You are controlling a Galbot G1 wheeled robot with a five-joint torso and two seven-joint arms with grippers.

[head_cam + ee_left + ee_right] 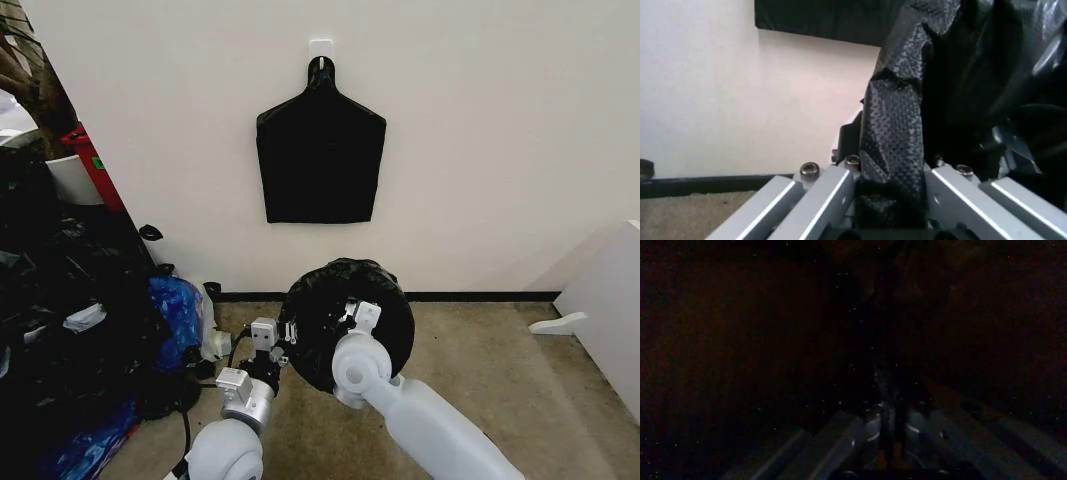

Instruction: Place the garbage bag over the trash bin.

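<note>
On the floor by the wall, the bag point(345, 320) drapes the bin, its edge clamped between the left end effector point(893, 200) fingers while the right end effector point(362, 318), grip unreadable, reaches inside; a hard tug could tear the film.

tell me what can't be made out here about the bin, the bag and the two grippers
- Trash bin: head view, covered all round by the garbage bag; none of its white wall can be made out.
- Right gripper: head view, reaching inside the bag; right wrist view too dark to read its fingers.
- Left gripper: left wrist view, clamped on a fold of bag; what lies behind is partly hidden.
</note>
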